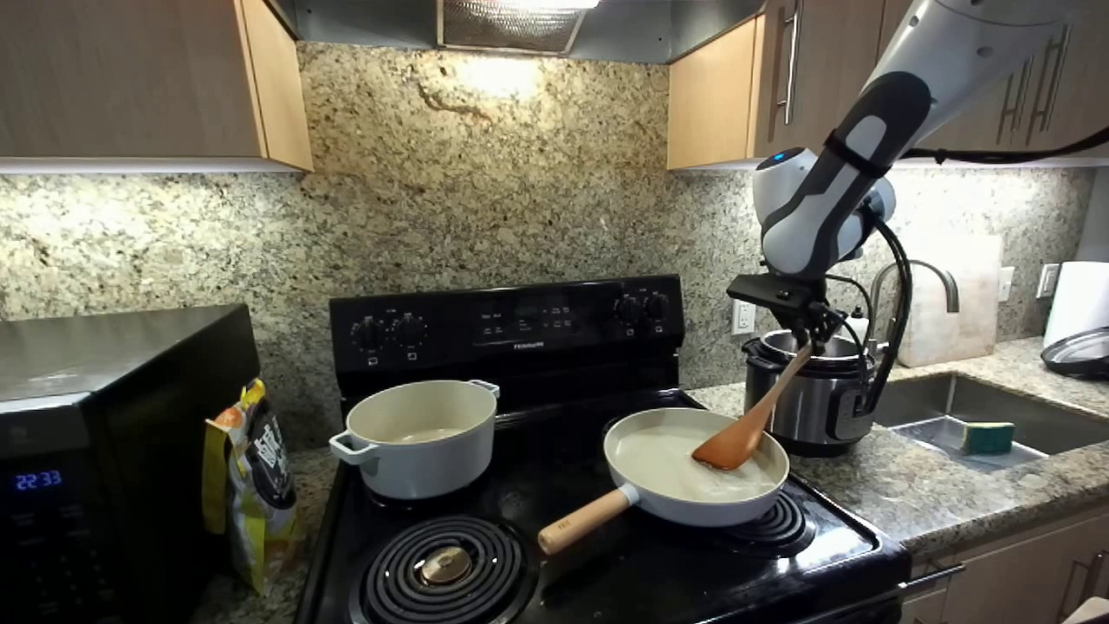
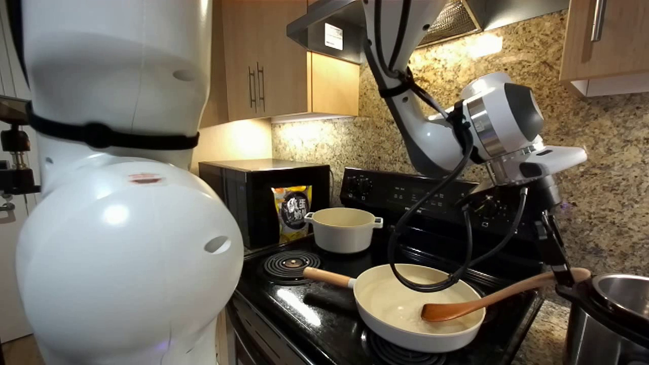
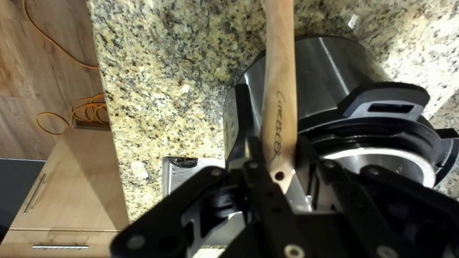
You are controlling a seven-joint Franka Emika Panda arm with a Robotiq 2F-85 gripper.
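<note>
My gripper (image 3: 278, 152) is shut on the wooden spatula (image 3: 280, 82) near the holed end of its handle, one finger on each side. The gripper also shows in both exterior views (image 1: 814, 331) (image 2: 564, 281). The spatula (image 1: 736, 440) slants down, and its reddish-brown blade rests inside a cream frying pan; it also shows in an exterior view (image 2: 487, 304). The pan (image 1: 706, 513) has a light wooden handle and sits on a front burner of the black stove; it also shows in an exterior view (image 2: 400, 329). Its inside glistens, as if with thin liquid.
A pressure cooker (image 1: 790, 420) without its lid stands on the counter just below the gripper; the wrist view shows its side (image 3: 322, 71). A white pot (image 1: 424, 468) sits on a back burner. A snack bag (image 1: 269, 468) leans by the microwave (image 1: 156, 433). A sponge (image 1: 988, 438) is at the sink.
</note>
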